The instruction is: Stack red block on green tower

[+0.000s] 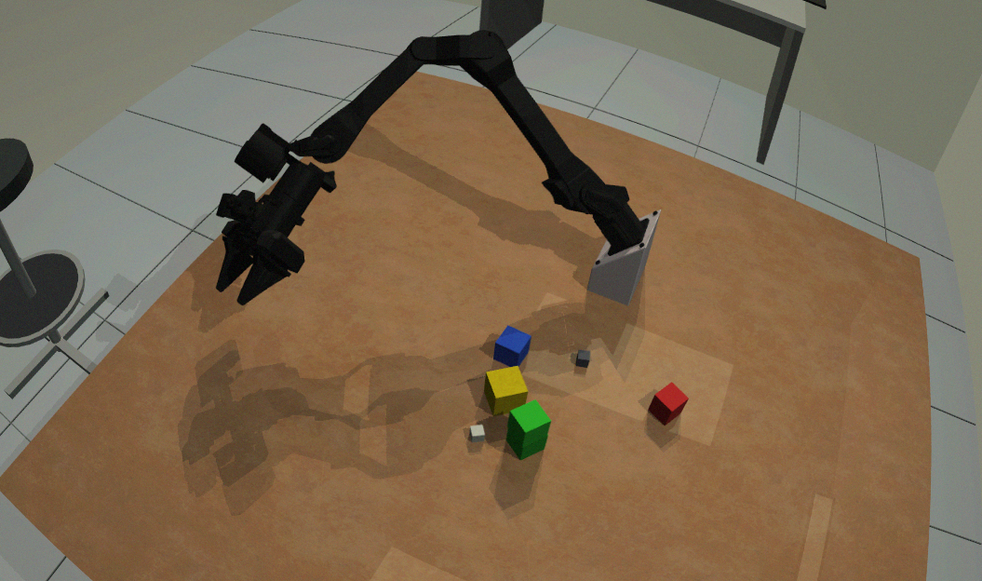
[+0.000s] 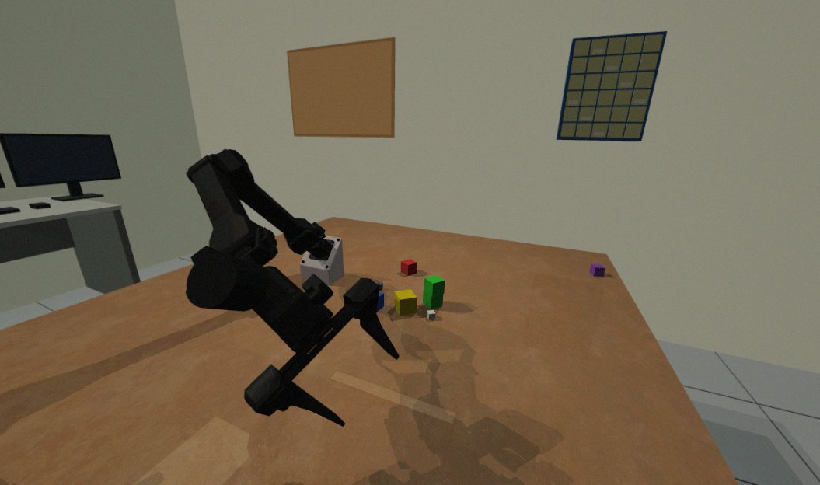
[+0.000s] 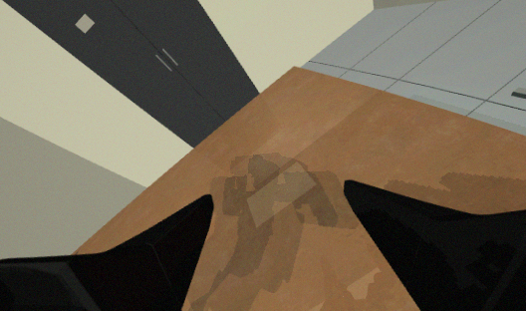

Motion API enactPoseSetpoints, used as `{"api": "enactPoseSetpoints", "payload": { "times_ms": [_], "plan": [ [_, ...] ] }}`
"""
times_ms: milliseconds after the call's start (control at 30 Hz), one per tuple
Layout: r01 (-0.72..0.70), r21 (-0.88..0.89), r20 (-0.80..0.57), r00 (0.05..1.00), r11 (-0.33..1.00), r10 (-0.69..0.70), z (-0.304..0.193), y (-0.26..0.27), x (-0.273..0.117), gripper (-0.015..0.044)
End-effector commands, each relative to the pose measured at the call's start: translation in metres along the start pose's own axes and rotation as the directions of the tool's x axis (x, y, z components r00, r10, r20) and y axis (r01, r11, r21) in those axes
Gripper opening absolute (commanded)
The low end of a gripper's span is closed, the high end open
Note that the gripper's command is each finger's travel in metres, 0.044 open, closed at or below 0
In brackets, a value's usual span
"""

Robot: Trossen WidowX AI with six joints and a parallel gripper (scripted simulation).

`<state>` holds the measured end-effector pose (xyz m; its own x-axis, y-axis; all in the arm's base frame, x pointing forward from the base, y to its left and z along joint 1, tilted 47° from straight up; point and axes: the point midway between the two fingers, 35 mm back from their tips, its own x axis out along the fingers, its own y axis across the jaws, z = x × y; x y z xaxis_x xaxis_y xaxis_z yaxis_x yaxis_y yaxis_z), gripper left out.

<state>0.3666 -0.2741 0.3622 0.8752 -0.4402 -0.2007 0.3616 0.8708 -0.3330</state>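
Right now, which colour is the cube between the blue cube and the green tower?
Yellow cube, clearest in the top view.
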Motion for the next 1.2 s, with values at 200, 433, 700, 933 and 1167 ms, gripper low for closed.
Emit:
{"api": "enactPoseSetpoints", "payload": {
  "times_ms": [200,433,700,933,1167],
  "plan": [
    [-0.184,0.262,-0.226,0.943,0.947,0.245,-0.055,0.124,0.046,0.0440],
    [-0.206,0.398,-0.391,0.843,0.894,0.369,-0.096,0.212,0.051,0.0440],
    [-0.139,0.456,-0.585,0.698,0.879,0.414,-0.148,0.300,0.033,0.0440],
    [-0.059,0.420,-0.733,0.566,0.905,0.377,-0.194,0.365,-0.001,0.0440],
    [0.037,0.378,-0.818,0.482,0.925,0.315,-0.226,0.394,-0.030,0.0440]
  ]
}}
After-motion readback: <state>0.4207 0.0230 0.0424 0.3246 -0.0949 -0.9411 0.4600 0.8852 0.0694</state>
